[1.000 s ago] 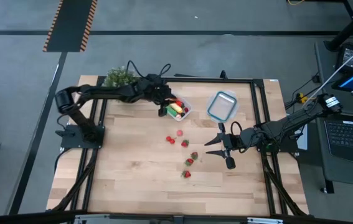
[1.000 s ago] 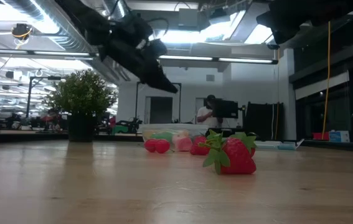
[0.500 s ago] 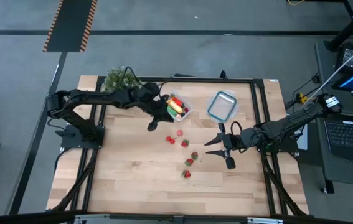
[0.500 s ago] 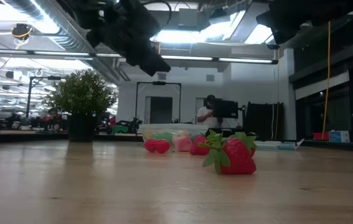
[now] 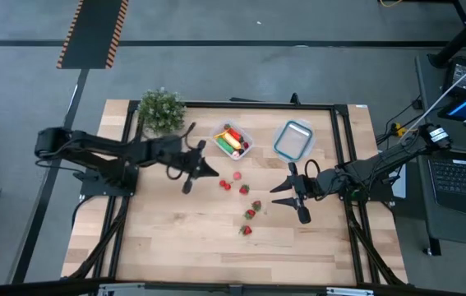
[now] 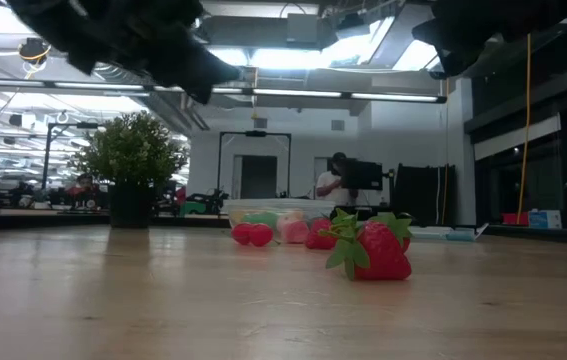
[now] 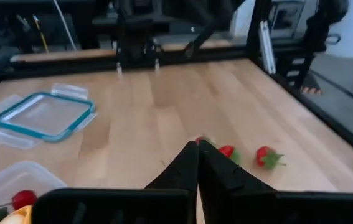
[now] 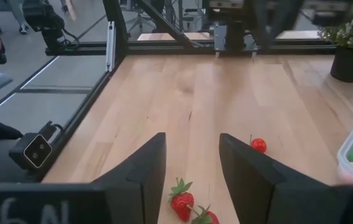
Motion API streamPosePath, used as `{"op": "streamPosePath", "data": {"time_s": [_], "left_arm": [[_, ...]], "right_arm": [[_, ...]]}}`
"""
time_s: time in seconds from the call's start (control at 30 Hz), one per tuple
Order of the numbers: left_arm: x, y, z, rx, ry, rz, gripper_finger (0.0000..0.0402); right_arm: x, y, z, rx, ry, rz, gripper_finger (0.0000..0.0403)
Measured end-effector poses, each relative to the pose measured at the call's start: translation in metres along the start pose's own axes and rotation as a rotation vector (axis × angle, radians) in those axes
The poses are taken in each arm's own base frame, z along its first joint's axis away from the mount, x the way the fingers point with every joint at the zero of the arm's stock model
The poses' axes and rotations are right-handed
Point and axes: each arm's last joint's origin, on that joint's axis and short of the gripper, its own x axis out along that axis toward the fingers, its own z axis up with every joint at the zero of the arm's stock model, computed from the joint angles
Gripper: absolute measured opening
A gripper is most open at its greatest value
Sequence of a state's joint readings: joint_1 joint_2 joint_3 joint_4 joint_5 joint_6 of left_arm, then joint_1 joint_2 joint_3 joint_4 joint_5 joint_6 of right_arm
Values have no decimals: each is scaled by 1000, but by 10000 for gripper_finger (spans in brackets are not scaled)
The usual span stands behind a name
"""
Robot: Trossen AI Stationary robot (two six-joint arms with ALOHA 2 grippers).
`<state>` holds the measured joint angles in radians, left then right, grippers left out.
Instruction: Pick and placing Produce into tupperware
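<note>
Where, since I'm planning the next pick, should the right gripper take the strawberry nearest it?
Probably take the strawberry by its red body, not the flimsy leafy cap. It lies just ahead of the open right gripper, so advance straight and low, one finger past each flank.

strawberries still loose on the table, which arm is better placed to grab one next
Right, probably: the right tool hangs open beside the strawberries, two showing just ahead of its fingers. The left tool is shut, near the red pieces.

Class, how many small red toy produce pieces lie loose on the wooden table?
6: three red pieces near the clear square container, three strawberries trailing frontward; some may be hidden.
</note>
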<state>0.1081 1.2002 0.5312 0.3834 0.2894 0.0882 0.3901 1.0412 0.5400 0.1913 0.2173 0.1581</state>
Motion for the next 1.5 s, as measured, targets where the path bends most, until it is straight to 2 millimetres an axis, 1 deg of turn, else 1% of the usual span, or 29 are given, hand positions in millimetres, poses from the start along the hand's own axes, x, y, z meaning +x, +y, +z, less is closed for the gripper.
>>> {"op": "streamPosePath", "data": {"time_s": [0.2, 0.37, 0.5, 0.77, 0.93, 1.07, 1.17, 1.3, 1.4, 1.5], "left_arm": [[-17, -27, -6, 24, -120, 52, 15], [-23, -43, -14, 33, -128, 101, 27], [-23, -51, -16, 33, -117, 145, 34], [-22, -60, -20, 42, -79, 170, 46], [-22, -67, -22, 34, -56, 162, 52], [-22, -73, -23, 41, -56, 152, 56], [-22, -77, -27, 46, -18, 158, 57], [-23, -81, -28, 38, -9, 177, 50], [-24, -85, -28, 41, -10, 176, 42], [-25, -88, -27, 46, -13, 194, 35]], "right_arm": [[1, 0, -1, 72, 7, -2, 152], [9, 1, -4, 90, 39, -22, 152], [23, 6, 8, 52, 96, -38, 152], [58, 17, 28, -18, 413, -115, 152], [79, 25, 35, -21, 509, -121, 164], [93, 32, 32, 7, 573, -138, 193], [103, 37, 28, 23, 621, -153, 219], [117, 43, 21, 46, 660, -145, 247], [125, 48, 13, 60, 707, -100, 257], [131, 53, 6, 78, 741, -56, 259]]}}
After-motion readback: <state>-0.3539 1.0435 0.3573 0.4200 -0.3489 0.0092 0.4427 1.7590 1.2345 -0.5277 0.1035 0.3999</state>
